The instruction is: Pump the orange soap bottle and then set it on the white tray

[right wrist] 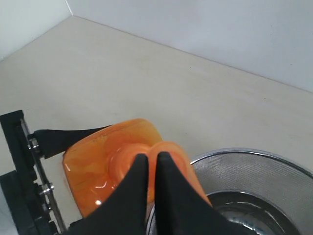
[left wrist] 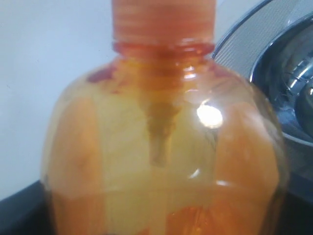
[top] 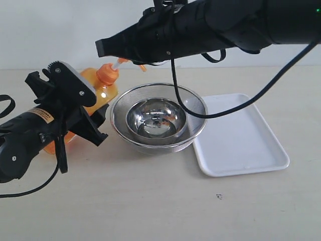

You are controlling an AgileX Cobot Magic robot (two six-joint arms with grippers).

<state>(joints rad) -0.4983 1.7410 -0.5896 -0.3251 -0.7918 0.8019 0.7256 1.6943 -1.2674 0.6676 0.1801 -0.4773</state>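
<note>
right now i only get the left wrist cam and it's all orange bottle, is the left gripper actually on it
Observer: yes, the left gripper has a finger against each side of the bottle.
Operator: where's the right one
Observer: the right gripper is shut, tips right over the pump head; i can't tell if they touch it.
Operator: and the tray
Observer: the white tray lies flat past the steel bowl, on the side away from the bottle.
</note>
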